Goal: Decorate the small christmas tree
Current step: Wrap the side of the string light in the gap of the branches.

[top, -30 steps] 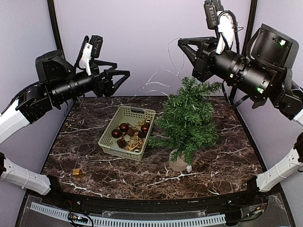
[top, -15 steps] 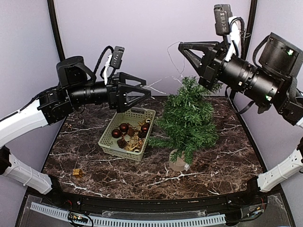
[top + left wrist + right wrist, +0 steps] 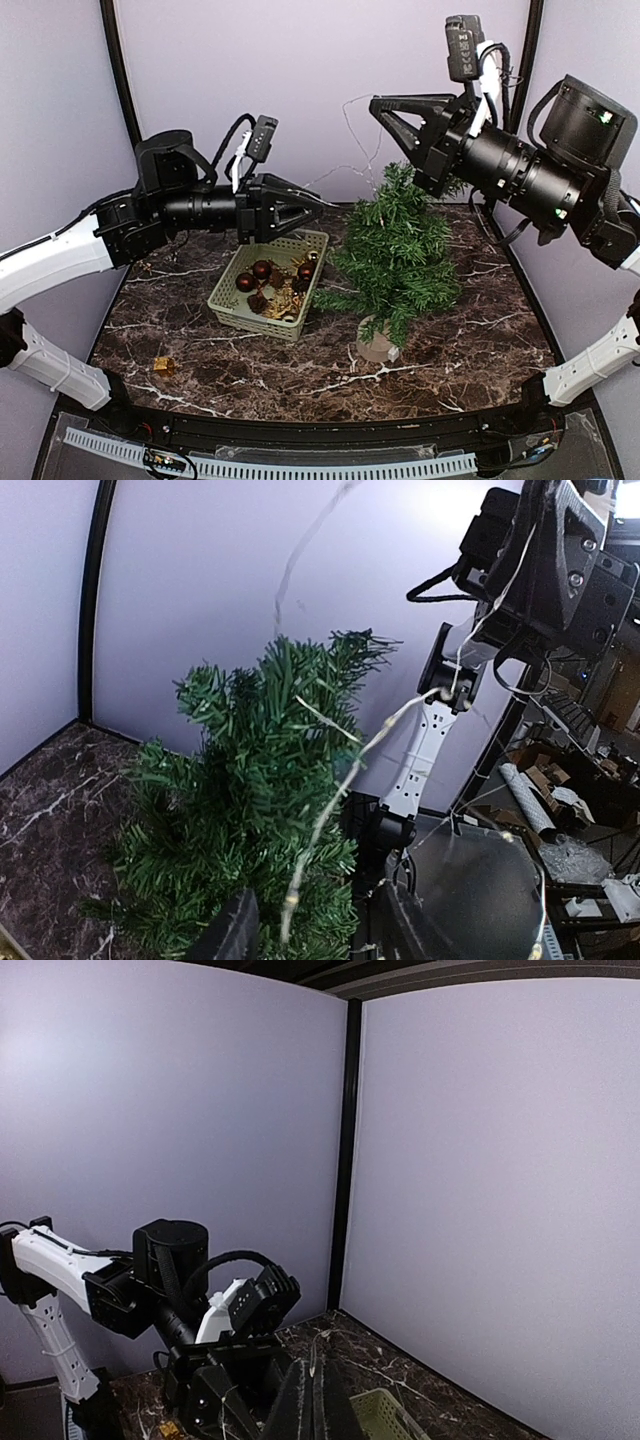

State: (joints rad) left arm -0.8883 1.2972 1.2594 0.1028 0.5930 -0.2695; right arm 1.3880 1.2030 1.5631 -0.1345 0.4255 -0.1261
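A wire (image 3: pixel 350 765) was strung over the tree (image 3: pixel 400 255); jaws were cropped low.
The right gripper (image 3: pixel 374 101) was pinched on the wire; the left gripper (image 3: pixel 318 207) was seen half-spread, perhaps gripping nothing.

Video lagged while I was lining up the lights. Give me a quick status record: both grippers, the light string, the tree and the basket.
right gripper: shut on the light string, raised above the tree top
left gripper: raised left of the tree top, jaws apart with the string passing between them
light string: thin wire hanging between the two grippers
small christmas tree: upright on the table, no ornaments visible on it
basket: left of the tree, holds dark red baubles
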